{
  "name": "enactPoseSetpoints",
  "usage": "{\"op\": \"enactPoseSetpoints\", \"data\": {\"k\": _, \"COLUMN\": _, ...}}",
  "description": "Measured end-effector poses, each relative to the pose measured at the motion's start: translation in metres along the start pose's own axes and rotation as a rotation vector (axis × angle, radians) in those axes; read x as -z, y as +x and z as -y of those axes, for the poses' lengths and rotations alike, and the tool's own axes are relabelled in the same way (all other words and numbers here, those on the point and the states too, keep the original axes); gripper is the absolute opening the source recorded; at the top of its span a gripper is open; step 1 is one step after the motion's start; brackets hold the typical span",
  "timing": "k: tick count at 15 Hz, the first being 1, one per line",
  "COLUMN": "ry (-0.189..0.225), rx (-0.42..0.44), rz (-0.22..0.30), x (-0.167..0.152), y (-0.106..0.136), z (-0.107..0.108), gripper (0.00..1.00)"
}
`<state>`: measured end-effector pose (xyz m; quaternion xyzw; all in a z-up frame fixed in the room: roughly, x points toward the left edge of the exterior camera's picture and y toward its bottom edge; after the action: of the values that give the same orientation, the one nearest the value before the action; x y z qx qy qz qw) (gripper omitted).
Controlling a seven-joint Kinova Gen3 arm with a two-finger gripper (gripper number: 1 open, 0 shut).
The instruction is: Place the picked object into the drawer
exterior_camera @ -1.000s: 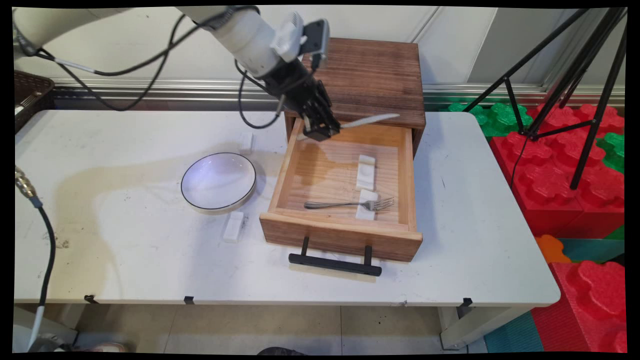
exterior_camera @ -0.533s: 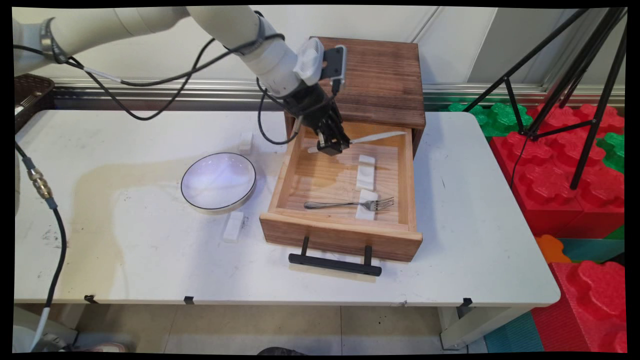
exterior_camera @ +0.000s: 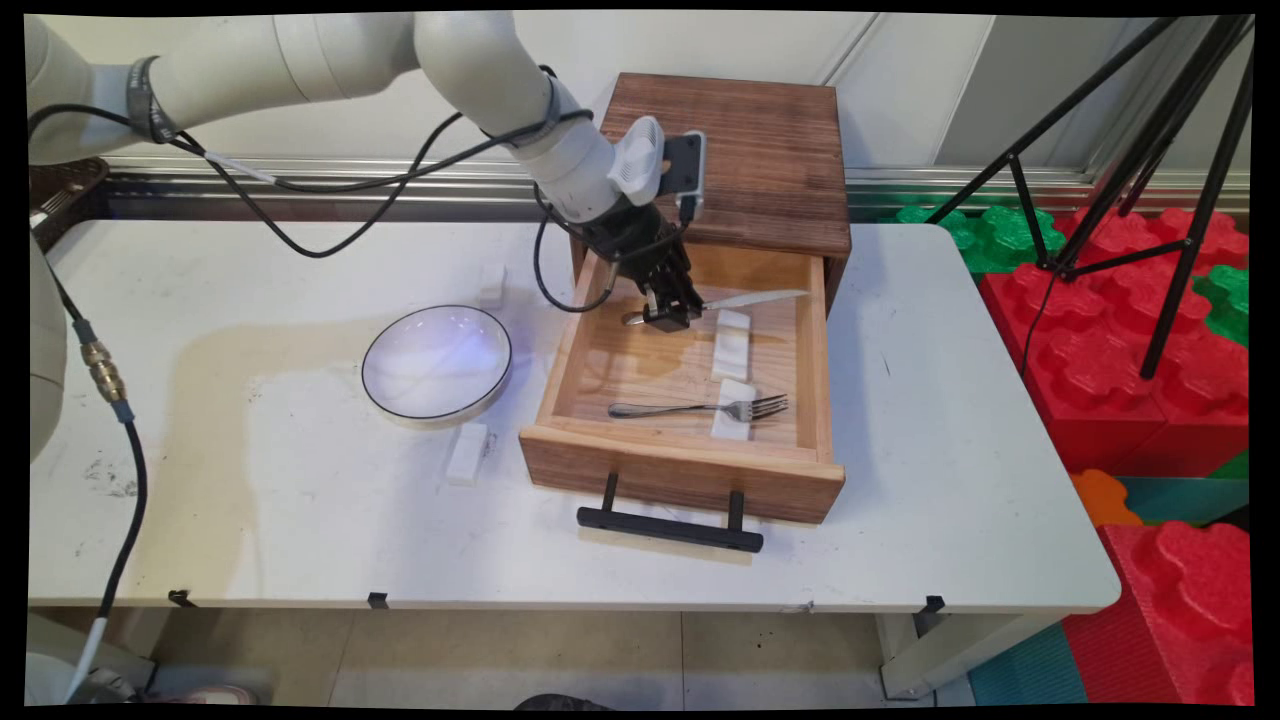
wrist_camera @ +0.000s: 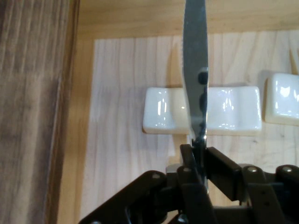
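Observation:
My gripper (exterior_camera: 672, 316) (wrist_camera: 200, 151) is shut on a silver table knife (exterior_camera: 752, 299) (wrist_camera: 195, 70) and holds it level inside the open wooden drawer (exterior_camera: 560, 345). The blade points right and hangs just over a white ceramic cutlery rest (exterior_camera: 731, 343) (wrist_camera: 233, 109). A second white rest (exterior_camera: 733, 409) (wrist_camera: 282, 99) lies nearer the drawer front, with a silver fork (exterior_camera: 700, 408) laid across it. The drawer belongs to a dark wooden cabinet (exterior_camera: 750, 150) at the table's back.
A white plate with a dark rim (exterior_camera: 437, 362) sits left of the drawer. A white rest (exterior_camera: 467, 453) lies in front of the plate and another (exterior_camera: 491, 285) behind it. The black drawer handle (exterior_camera: 668, 528) juts toward the table's front. Red and green foam blocks (exterior_camera: 1120, 330) and a tripod (exterior_camera: 1150, 140) stand at right.
The gripper has carried the knife down and forward, from above the drawer's back edge into the drawer, ending over the rear white rest.

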<state>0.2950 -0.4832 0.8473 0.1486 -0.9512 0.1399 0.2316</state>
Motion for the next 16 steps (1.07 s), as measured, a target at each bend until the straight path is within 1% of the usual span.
{"op": "enactPoseSetpoints", "data": {"k": 10, "ry": -0.011, "rx": 0.003, "rz": 0.025, "x": -0.025, "y": -0.010, "z": 0.003, "gripper": 0.00}}
{"op": "enactPoseSetpoints", "data": {"k": 11, "ry": -0.013, "rx": 0.002, "rz": 0.026, "x": -0.026, "y": -0.011, "z": 0.002, "gripper": 1.00}}
{"op": "enactPoseSetpoints", "data": {"k": 16, "ry": -0.012, "rx": 0.002, "rz": 0.028, "x": -0.029, "y": -0.012, "z": 0.003, "gripper": 1.00}}
